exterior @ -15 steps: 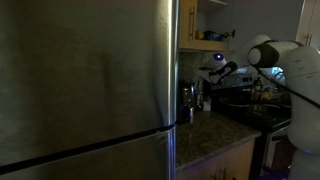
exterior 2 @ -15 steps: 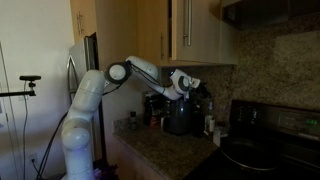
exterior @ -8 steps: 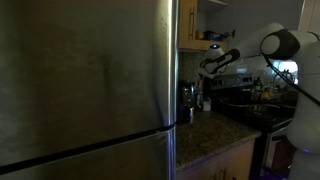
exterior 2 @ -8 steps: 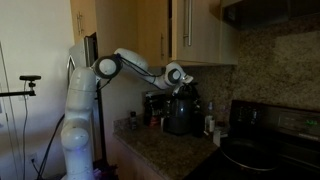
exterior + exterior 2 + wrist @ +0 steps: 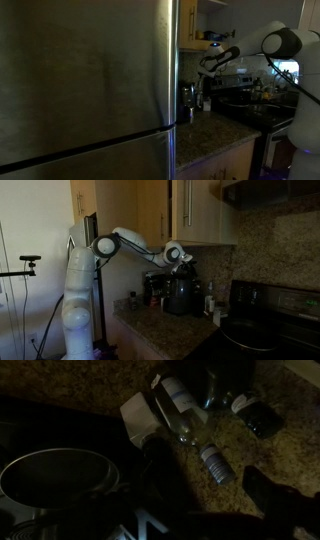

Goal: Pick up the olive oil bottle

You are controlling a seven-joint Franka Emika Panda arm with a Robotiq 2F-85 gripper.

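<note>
Arm's moved sideways versus a second back. The gripper (image 5: 184,264) is parked high over the counter (image 5: 160,330) clutter, and the jaws are wide apart. Wrist view, left to right: round metal pot (image 5: 55,475), then the olive oil bottle (image 5: 178,415), clear with a white label, then a smaller bottle (image 5: 215,462) and a dark jar (image 5: 247,412). Can't make out any contents.

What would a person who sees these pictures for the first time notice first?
A large steel refrigerator fills most of an exterior view, with the kitchen showing only at its edge. In an exterior view, the white robot arm reaches from its tall base over the dark granite counter, below the wooden cabinets. The dim wrist view looks down on a clear bottle with a white label.
</note>
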